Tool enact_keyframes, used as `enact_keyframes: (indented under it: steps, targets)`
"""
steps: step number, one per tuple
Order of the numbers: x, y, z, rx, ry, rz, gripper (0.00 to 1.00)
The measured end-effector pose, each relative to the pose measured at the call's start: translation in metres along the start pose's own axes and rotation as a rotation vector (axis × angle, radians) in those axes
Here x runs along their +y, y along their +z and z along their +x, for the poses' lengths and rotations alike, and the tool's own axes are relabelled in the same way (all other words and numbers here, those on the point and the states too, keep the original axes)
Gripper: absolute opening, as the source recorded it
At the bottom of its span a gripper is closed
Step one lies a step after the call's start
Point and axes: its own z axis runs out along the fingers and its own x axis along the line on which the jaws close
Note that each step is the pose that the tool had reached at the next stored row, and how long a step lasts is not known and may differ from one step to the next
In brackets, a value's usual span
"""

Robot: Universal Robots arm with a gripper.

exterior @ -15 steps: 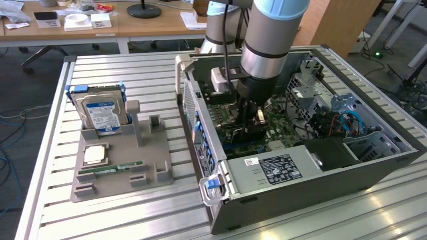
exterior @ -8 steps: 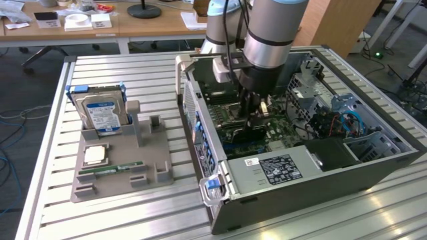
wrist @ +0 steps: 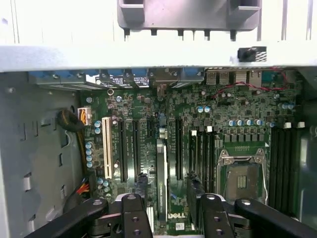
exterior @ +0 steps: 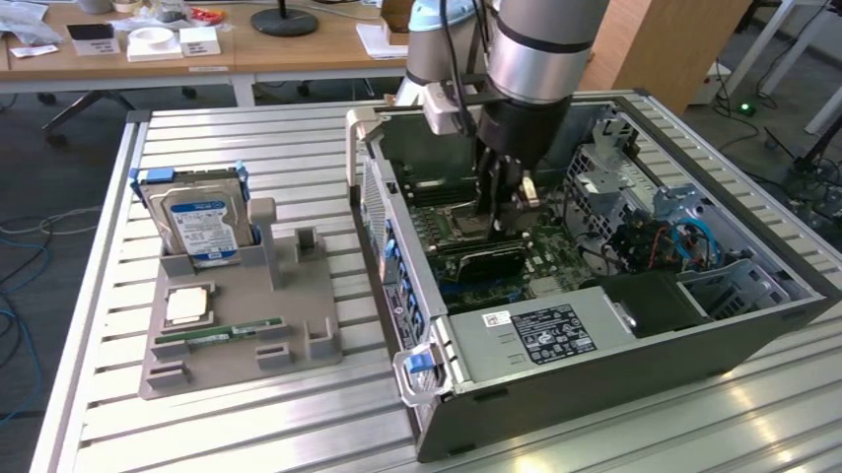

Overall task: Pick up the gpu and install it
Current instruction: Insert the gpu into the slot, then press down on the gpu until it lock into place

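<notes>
The end effector (exterior: 507, 222) hung inside the open computer case (exterior: 593, 345) at the centre of the exterior view, its jaws spread apart. In the wrist view the gpu (wrist: 161, 173) stood on edge in a motherboard (wrist: 237, 114) slot between the fingers (wrist: 133, 213), touching neither. A hard drive (exterior: 197, 222) stood in the grey tray (exterior: 303, 296) on the bench (exterior: 263, 128), at the exterior view's left.
</notes>
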Motion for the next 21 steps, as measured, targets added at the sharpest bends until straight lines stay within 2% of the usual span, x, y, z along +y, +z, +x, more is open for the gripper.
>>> enact_keyframes:
  steps: [8, 21]
  targets:
    - [-0.0006, -0.0167, -0.001, 0.0001, 0.000, 0.0000, 0.45]
    - [-0.0006, -0.0167, -0.001, 0.0000, 0.000, 0.0000, 0.45]
